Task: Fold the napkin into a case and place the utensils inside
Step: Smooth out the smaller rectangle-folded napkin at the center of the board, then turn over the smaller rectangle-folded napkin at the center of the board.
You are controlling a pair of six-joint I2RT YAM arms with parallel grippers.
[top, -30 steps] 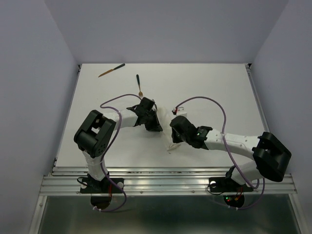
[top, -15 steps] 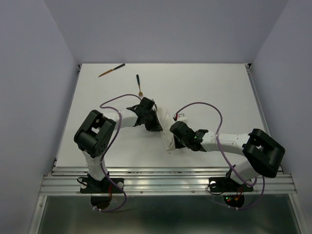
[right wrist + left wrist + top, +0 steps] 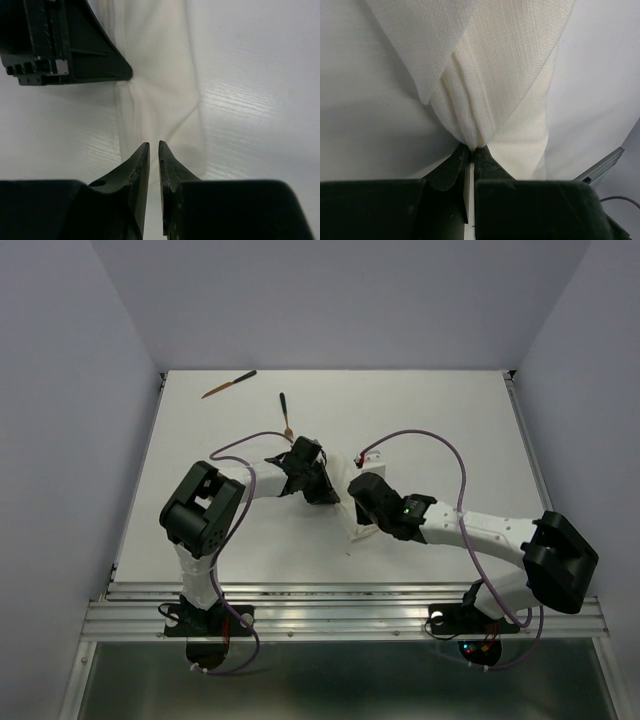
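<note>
The white napkin (image 3: 358,531) lies folded into a narrow strip at the middle of the table, between my two grippers. My left gripper (image 3: 322,490) is shut on a bunched fold of the napkin (image 3: 500,65), the cloth fanning out beyond its tips (image 3: 471,148). My right gripper (image 3: 360,496) hovers over the strip's other end (image 3: 160,100); its jaws stand slightly open with nothing between them (image 3: 154,145). Two brown utensils with dark ends lie apart at the far left, one utensil (image 3: 228,385) near the back edge and the other utensil (image 3: 285,413) closer to the left gripper.
Purple cables (image 3: 430,445) loop above both arms. The left gripper's black body (image 3: 65,45) sits close to the right gripper's upper left. A metal rail (image 3: 340,610) runs along the near table edge, and walls close in the back and sides.
The right gripper's jaws have parted slightly and it has drawn back a little from the napkin's near end. The left gripper keeps its hold and has shifted slightly right.
</note>
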